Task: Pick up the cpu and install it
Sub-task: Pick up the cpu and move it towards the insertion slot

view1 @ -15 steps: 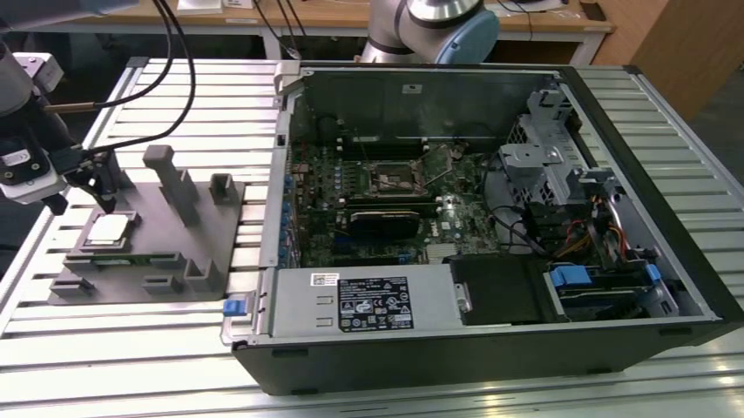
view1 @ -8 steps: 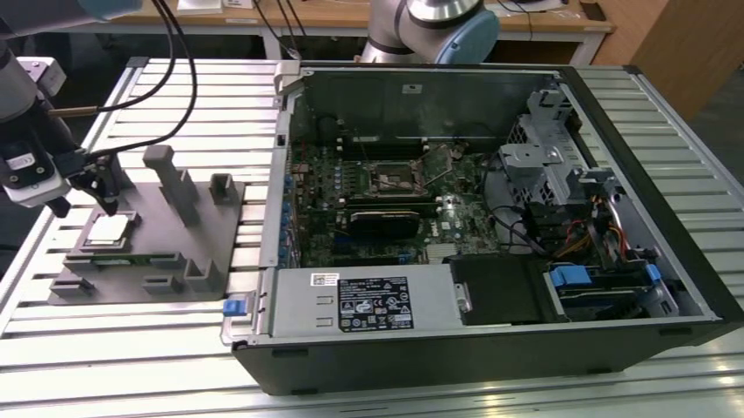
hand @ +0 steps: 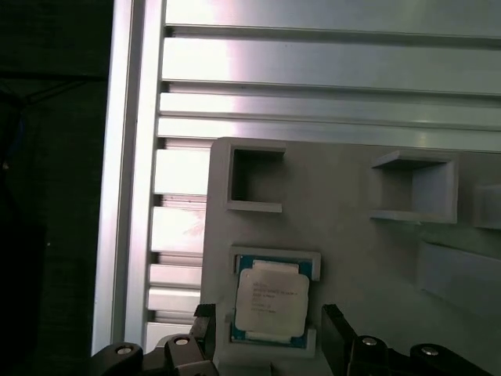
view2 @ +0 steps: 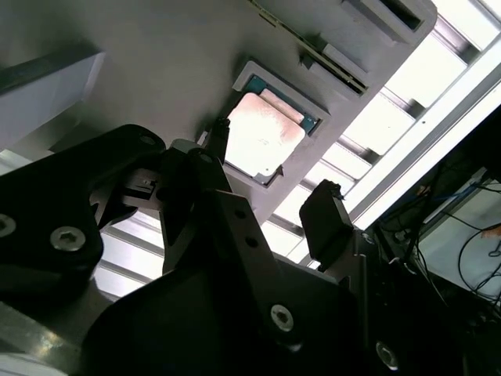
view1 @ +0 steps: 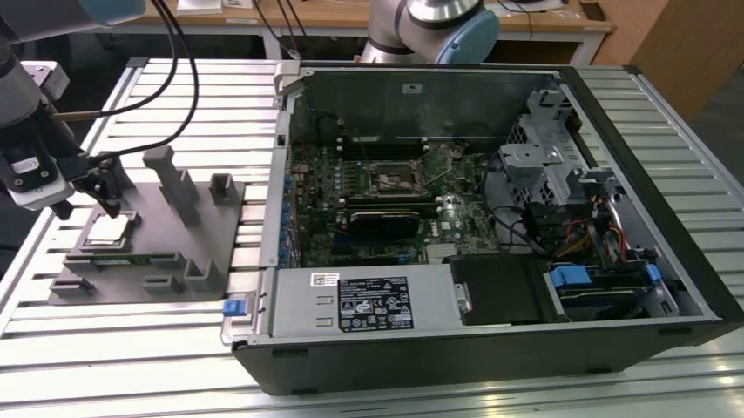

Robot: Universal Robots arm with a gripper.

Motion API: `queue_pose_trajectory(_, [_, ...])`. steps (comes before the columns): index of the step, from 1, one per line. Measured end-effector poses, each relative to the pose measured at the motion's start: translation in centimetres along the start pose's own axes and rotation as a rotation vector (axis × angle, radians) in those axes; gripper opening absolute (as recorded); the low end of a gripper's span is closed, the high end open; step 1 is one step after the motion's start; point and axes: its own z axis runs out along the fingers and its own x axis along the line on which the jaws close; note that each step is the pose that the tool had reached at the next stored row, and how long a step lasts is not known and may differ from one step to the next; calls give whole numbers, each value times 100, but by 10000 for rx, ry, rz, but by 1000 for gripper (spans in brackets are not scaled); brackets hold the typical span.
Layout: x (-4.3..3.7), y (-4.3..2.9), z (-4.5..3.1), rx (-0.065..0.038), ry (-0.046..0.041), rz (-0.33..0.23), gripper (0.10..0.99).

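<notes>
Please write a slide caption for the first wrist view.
Open gripper above the cpu, seated in the grey fixture.

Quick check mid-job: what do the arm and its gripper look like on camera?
The arm is grey metal tubing with a light-blue joint cap, and black cables loop off it. The gripper has a white-and-black body. Its fingers are slim matt-black blocks on black plates fastened with hex screws.
</notes>
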Motion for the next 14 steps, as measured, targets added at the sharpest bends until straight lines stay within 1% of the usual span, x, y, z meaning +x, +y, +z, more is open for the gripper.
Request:
queue_pose_trajectory(11, [-1, -1, 41, 0, 1, 0, 655])
queue_pose_trajectory(12, [-1, -2, 44, 0, 0, 0, 718])
queue_pose_trajectory(14, [-1, -2, 49, 0, 1, 0, 718])
